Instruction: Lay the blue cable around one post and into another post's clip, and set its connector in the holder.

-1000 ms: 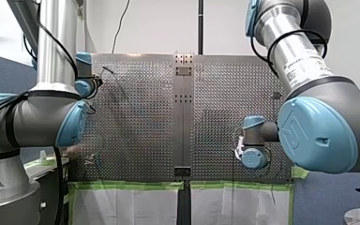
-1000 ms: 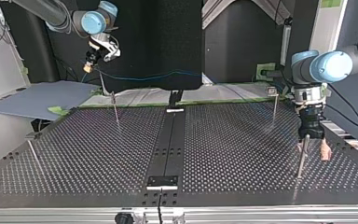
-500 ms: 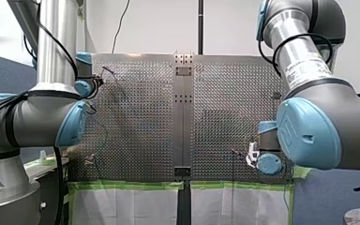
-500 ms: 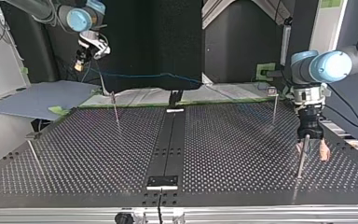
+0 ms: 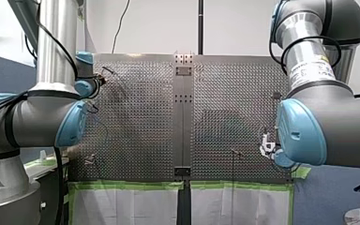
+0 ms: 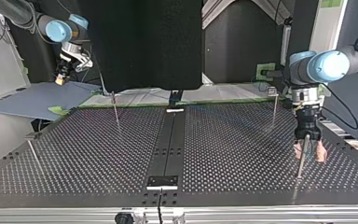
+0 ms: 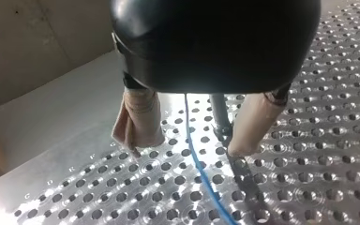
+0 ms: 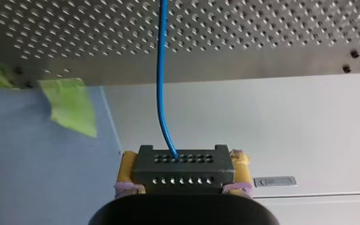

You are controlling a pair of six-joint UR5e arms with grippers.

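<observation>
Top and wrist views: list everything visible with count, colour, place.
table: one, silver, perforated, centre of the top view.
posts: four, metal, upright on the table.
connector: one, black, in the right gripper.
cable: one, blue, from the connector and between the fingers of the left gripper.
tape: several strips, green, along the table's edge.
sheet: one, grey-blue, beside the table at the top view's left.
left gripper: one, beige pads, open around a post and the cable.
right gripper: one, yellow pads, shut on the connector.

Top view: my left gripper [image 6: 310,153] straddles the post [image 6: 300,163], the cable [image 7: 194,150] between its fingers [image 7: 138,119] beside that post; my right gripper [image 6: 61,80], holding the connector [image 8: 183,169], hangs far left of it.
</observation>
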